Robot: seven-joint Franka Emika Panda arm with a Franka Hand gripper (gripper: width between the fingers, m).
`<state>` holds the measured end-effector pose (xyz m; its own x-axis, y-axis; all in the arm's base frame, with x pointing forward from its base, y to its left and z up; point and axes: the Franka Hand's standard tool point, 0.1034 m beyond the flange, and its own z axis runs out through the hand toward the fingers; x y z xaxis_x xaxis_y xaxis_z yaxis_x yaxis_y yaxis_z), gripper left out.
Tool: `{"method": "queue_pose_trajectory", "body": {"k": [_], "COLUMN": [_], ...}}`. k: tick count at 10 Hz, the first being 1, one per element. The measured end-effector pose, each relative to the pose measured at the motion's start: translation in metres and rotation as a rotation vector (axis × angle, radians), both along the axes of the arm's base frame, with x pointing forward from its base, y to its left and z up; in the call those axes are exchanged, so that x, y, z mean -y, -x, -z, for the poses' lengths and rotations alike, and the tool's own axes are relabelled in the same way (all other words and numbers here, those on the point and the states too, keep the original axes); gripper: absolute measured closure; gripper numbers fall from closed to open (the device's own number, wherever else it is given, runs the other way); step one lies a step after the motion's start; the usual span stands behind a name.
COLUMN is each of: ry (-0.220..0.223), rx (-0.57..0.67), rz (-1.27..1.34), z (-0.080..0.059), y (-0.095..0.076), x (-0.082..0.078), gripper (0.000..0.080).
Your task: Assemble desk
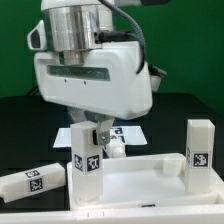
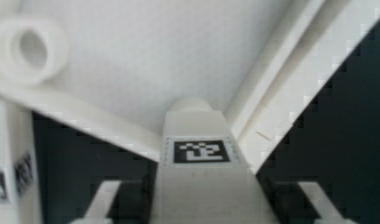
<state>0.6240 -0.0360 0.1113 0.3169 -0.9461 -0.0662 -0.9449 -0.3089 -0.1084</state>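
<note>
On the black table, in the exterior view, lies the flat white desk top. It is near the front. The big white arm hangs over it from above. The claw is down at the top end of the middle leg. This leg stands up straight at the edge of the desk top, on the exterior view's left. It has a black-and-white tag on its front. A second leg, the far leg, stands up straight at the exterior view's right end of the desk top. A third one, the lying leg, lies on its side on the table, off to the exterior view's left, apart from the desk top. Behind the arm, the marker board lies flat.

In the wrist view, the middle leg sits right between the two fingers of the claw. The claw is about half open. A thin dark strip shows on each side of the leg, but the fingers squeeze it. Past the leg is the desk top with a round socket. Another leg with tags shows at the edge.
</note>
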Motion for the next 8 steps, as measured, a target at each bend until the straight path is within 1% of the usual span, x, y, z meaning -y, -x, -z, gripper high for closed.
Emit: {"method": "queue_pose_trajectory", "body": {"k": [1, 2, 3, 5, 6, 7, 8], "ry": [-0.058, -0.084, -0.086, -0.079, -0.063, -0.043, -0.027], "rx": [0.003, 0.001, -0.001, 0.006, 0.013, 0.042, 0.060], "rz": [0.158, 0.252, 0.258, 0.197, 0.058, -0.148, -0.294], "z": [0.000, -0.001, -0.001, 0.000, 0.001, -0.001, -0.001], "y": [-0.002, -0.003, -0.003, -0.003, -0.001, -0.001, -0.002], "x": [0.000, 0.001, -0.002, -0.002, 0.000, 0.006, 0.008], "gripper": [0.0510, 0.0510, 0.0510, 0.0510, 0.0329, 0.0213, 0.0213]}}
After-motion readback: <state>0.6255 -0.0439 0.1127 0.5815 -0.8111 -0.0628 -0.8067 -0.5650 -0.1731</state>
